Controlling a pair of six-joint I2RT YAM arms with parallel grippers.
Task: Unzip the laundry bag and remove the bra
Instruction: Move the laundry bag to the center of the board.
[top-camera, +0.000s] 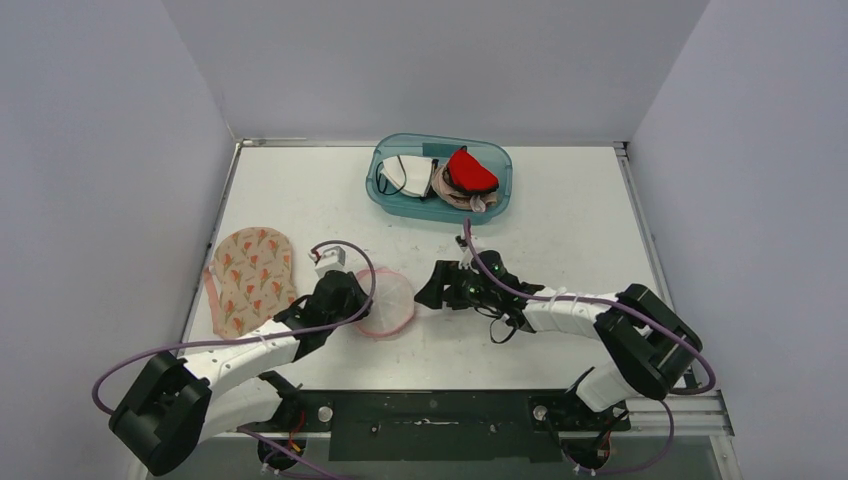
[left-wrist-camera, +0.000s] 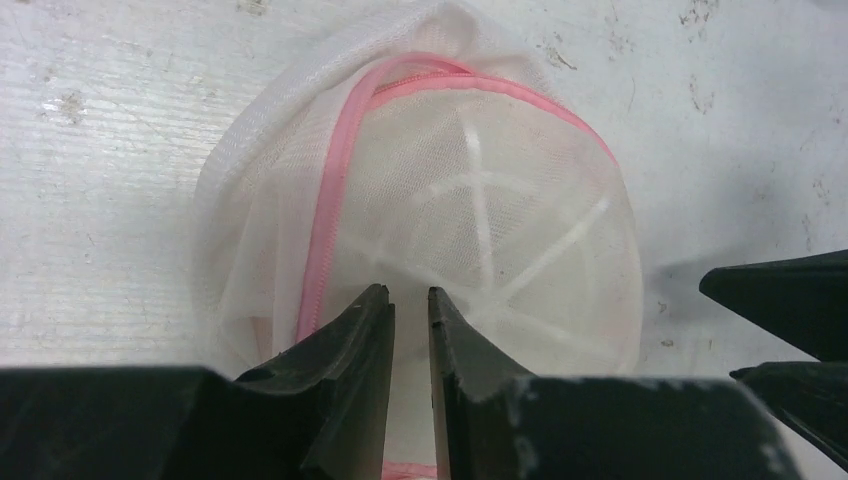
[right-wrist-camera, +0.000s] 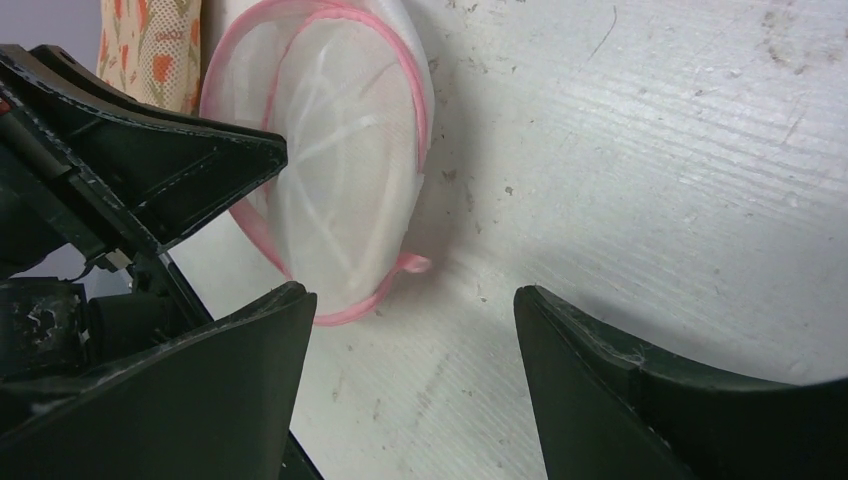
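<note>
Found the laundry bag (top-camera: 385, 302) mid tabletop (top-camera: 560, 220), between both claws, pink zip (left-wrist-camera: 325, 230) looking shut. Could have slid under a tug, being light, or been nipped by the mesh alone, missing the zip pull. Saw the left claw (left-wrist-camera: 408, 298) nearly together at its near edge, maybe pinching mesh, hard to tell. Saw the right claw (right-wrist-camera: 412, 300) wide apart, empty, just beside. Flowery cloth (top-camera: 252, 280) left, blue tub (top-camera: 380, 190) far back, neither in the way.

White table (top-camera: 570, 230), pink-trimmed mesh
The bag (top-camera: 388, 303) is sheer white mesh edged in pink, with white ribs showing through. At its 9 o'clock the cloth (top-camera: 252, 278) is beige with orange flowers and green stems. At 12 o'clock the teal bin (top-camera: 385, 200) shows 1 red piece (top-camera: 470, 172) among white and tan.
</note>
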